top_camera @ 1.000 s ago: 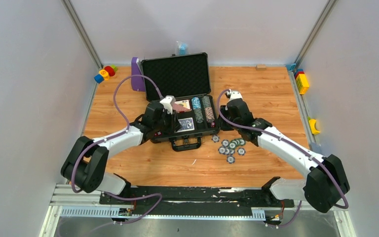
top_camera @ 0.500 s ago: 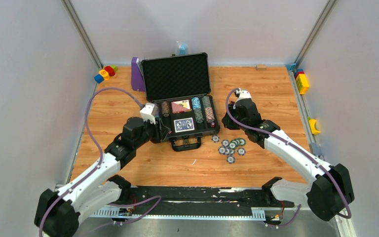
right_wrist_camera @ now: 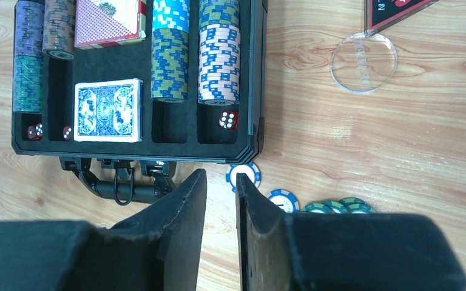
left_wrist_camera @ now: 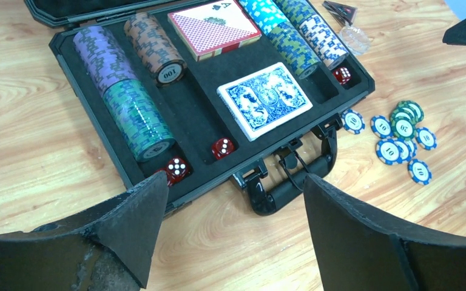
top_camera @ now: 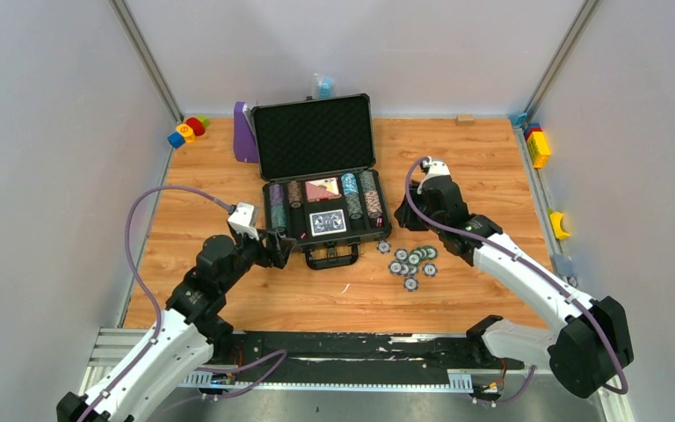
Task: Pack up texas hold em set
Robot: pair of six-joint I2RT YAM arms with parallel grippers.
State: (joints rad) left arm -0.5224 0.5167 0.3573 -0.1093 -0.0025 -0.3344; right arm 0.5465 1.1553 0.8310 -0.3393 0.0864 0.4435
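1. On the wooden worktop (top_camera: 492, 167), toward its far middle, the dark grey briefcase (top_camera: 316, 136) lies open. Its foam-lined lid is propped back and its handle (top_camera: 331, 257) faces the arms.
2. Chip rows (left_wrist_camera: 136, 115) lie on their sides in the long slots of the foam tray. A red-backed deck (left_wrist_camera: 213, 29) and a blue-backed deck (left_wrist_camera: 265, 100) sit in the middle compartments, and red dice (left_wrist_camera: 177, 168) sit at the near ends of some slots.
3. Loose chips (top_camera: 413, 261) lie flat on the worktop just right of the handle, several overlapping. A clear round dealer button (right_wrist_camera: 364, 62) rests on the wood to the right of the case, apart from it.
4. The left end effector (left_wrist_camera: 233, 188) hovers low before the case's near left corner. Its fingers are spread wide and hold nothing.
5. The right end effector (right_wrist_camera: 221, 179) hangs beside the case's right side. Its fingers are nearly together with a slim gap, and nothing is between them. One loose chip lies just beyond the tips.
6. The chips look hard, smooth and light, so they are probably slippery when lying flat. A pinch across the rim should hold best, and an overlapping chip offers a raised edge to start on.
7. The clear button is thin and flat, and is likely the hardest piece to lift.
8. The case is rigid and, once filled, probably heavy. The lid's free rim seems the place to push it shut, and the handle the place to lift. A jolt could roll the chip rows out of their slots.
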